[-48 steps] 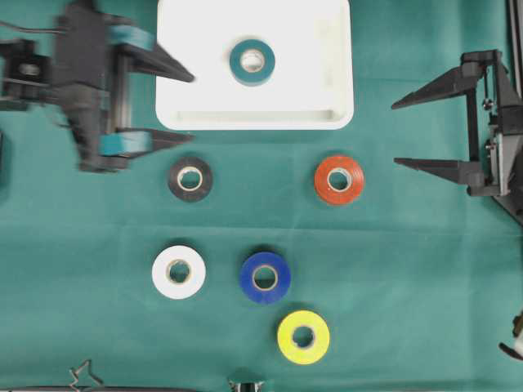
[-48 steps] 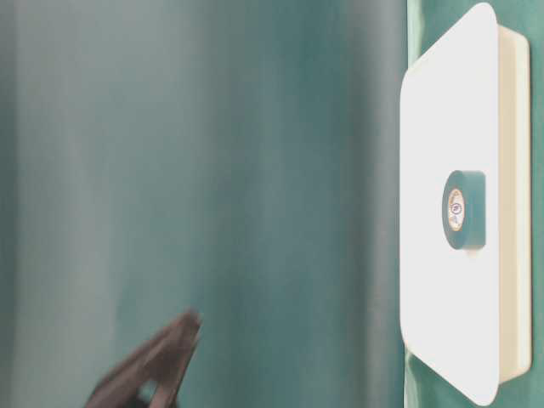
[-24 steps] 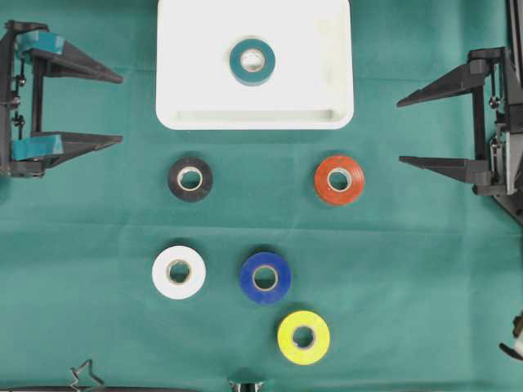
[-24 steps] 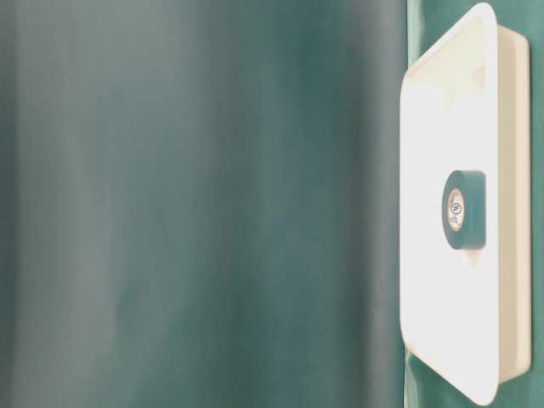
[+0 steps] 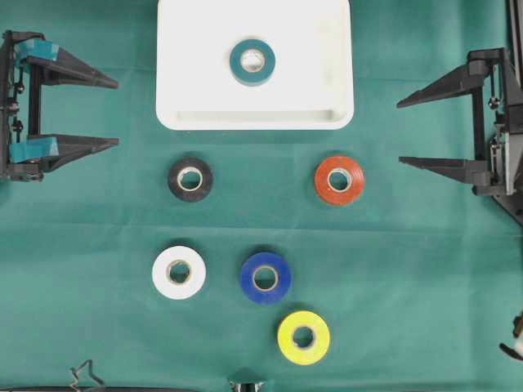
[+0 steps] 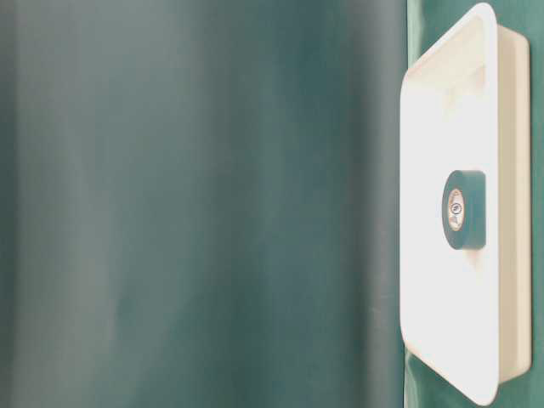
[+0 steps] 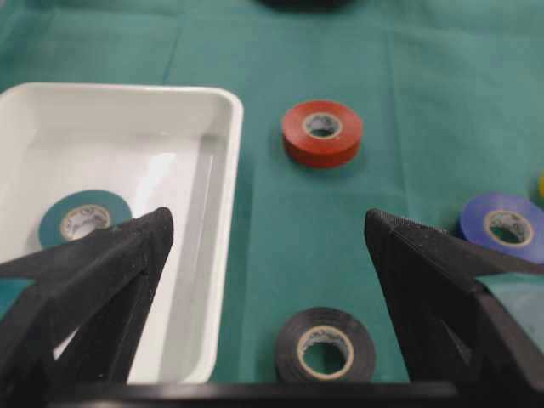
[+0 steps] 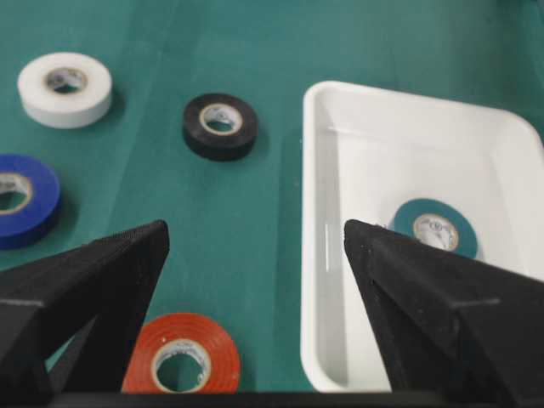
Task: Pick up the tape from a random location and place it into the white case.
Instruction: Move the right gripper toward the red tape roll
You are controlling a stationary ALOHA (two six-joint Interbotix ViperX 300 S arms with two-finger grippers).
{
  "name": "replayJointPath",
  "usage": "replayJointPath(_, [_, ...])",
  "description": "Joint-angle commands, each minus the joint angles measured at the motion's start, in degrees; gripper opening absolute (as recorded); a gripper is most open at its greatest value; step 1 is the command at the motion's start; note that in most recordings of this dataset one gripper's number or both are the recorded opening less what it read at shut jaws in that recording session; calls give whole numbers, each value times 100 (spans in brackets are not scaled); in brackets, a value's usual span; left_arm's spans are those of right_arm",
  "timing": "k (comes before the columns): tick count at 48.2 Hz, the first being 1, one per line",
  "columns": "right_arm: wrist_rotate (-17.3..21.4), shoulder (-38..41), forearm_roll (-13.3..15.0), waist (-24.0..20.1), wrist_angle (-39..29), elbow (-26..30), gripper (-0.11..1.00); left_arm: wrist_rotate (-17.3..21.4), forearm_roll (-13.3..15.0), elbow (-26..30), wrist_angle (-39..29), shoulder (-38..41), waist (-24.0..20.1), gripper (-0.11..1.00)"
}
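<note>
Inside the white case (image 5: 327, 49), teal tape (image 5: 252, 61) lies apart from both hands.

A green cloth-covered table (image 5: 425, 286) carries the white case (image 5: 327, 82) and black (image 5: 189, 179), red (image 5: 339, 180), white (image 5: 179, 272), blue (image 5: 265, 278) and yellow (image 5: 303, 336) tape rolls.

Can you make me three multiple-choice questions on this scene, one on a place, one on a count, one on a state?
1. Where is the teal tape roll?
A. in the white case
B. on the cloth beside the yellow roll
C. in the right tool

2. How many tape rolls lie on the green cloth outside the case?
A. three
B. five
C. seven

3. How is the left tool?
A. shut on the black roll
B. shut and empty
C. open and empty

Answers: 1 A, the roll lies flat inside the case. 2 B, black, red, white, blue, yellow. 3 C, its jaws stand wide apart, nothing between.
</note>
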State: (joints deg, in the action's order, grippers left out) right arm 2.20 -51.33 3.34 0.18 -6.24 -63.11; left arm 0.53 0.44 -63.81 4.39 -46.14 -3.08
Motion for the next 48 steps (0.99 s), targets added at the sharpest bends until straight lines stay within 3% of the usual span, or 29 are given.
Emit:
replayJointPath(1, [9, 35, -18, 9, 18, 62, 92, -9, 9, 79, 53, 18, -9, 97])
replayJointPath(19, [44, 35, -123, -352, -26, 70, 92, -9, 9, 88, 53, 18, -9, 97])
replayJointPath(35, [44, 35, -149, -1028, -79, 70, 92, -9, 9, 88, 53, 18, -9, 97])
replayJointPath(48, [44, 88, -149, -1028, -62, 62, 92, -9, 9, 88, 70, 18, -9, 97])
